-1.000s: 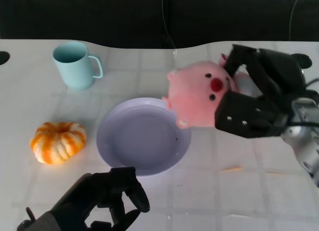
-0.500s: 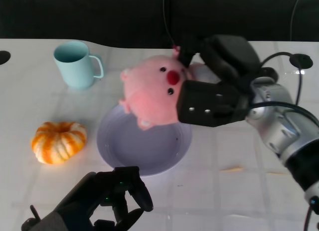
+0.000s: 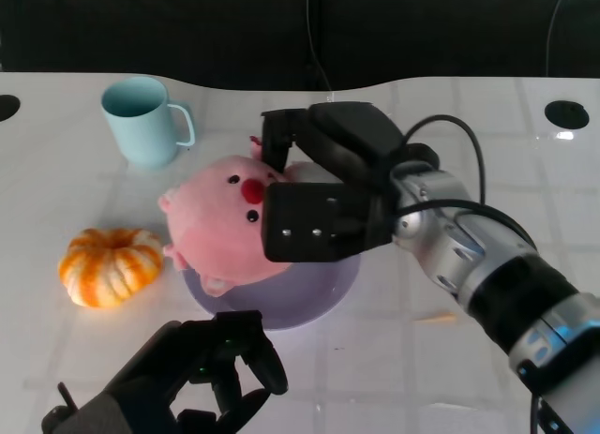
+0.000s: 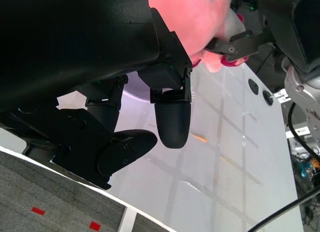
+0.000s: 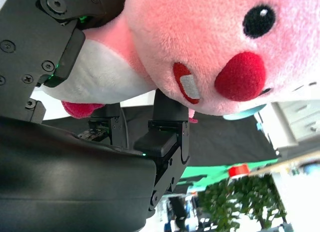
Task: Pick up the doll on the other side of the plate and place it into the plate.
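While the right robot hand [image 3: 323,204] grips the pink pig doll [image 3: 225,230] from behind, the doll hangs over the lilac plate [image 3: 328,282], overlapping its far-left rim, so release looks slightly off-centre; the left robot hand [image 3: 202,373] rests curled and empty.

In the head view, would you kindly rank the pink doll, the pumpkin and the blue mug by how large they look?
1. Pink doll, though it is lifted nearer the camera in the right hand, so its lead may be overstated.
2. Pumpkin.
3. Blue mug; close to the pumpkin.
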Motion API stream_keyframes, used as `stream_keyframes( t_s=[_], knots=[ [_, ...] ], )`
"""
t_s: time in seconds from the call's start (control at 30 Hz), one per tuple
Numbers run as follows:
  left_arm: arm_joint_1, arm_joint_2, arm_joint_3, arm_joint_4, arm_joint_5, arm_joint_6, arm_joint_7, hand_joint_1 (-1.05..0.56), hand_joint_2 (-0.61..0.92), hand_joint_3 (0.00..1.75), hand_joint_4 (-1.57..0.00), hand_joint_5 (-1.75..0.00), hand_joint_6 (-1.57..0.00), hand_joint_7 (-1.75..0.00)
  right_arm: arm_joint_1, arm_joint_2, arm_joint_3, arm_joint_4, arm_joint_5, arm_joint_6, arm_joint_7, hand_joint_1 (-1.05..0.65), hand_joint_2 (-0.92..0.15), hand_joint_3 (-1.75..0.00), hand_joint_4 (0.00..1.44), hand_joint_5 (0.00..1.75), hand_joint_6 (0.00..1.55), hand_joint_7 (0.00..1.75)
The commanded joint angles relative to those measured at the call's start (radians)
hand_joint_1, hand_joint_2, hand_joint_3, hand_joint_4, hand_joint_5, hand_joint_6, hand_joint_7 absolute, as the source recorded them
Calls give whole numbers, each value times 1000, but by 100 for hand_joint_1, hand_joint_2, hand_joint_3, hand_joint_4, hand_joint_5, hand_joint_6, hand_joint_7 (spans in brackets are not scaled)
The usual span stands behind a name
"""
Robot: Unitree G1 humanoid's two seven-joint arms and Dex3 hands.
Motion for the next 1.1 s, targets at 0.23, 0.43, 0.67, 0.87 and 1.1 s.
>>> stream_keyframes(
  t_s=[0.23, 0.43, 0.67, 0.87, 1.1],
  knots=[
    [-14, 5, -6, 24, 30, -19, 17, -17, 60, 93, -65, -175, -63, -141, -52, -44, 24, -45, -2, 41, 234, -61, -91, -21, 33, 45, 44, 3],
    [-5, 6, -2, 12, 27, -9, 12, -17, 60, 93, -65, -175, -63, -141, -21, -118, 37, -200, 3, 79, 419, -82, -92, -26, 11, 22, 10, 0],
    [-1, 6, -3, 0, 27, -5, 14, -16, 63, 90, -64, -175, -63, -140, 31, -185, 29, -341, 16, 90, 535, -88, -92, -27, 8, 19, 10, 1],
    [3, 1, -10, -16, 34, 6, 15, -17, 63, 90, -64, -175, -62, -141, 171, -285, -36, -572, 51, 50, 526, -83, -92, -28, 18, 25, 19, 5],
    [10, -14, -16, -36, 29, 29, 16, -17, 63, 89, -65, -175, -63, -141, 413, -381, -179, -873, 136, 43, 505, -73, -92, -27, 33, 34, 31, 8]
  ],
)
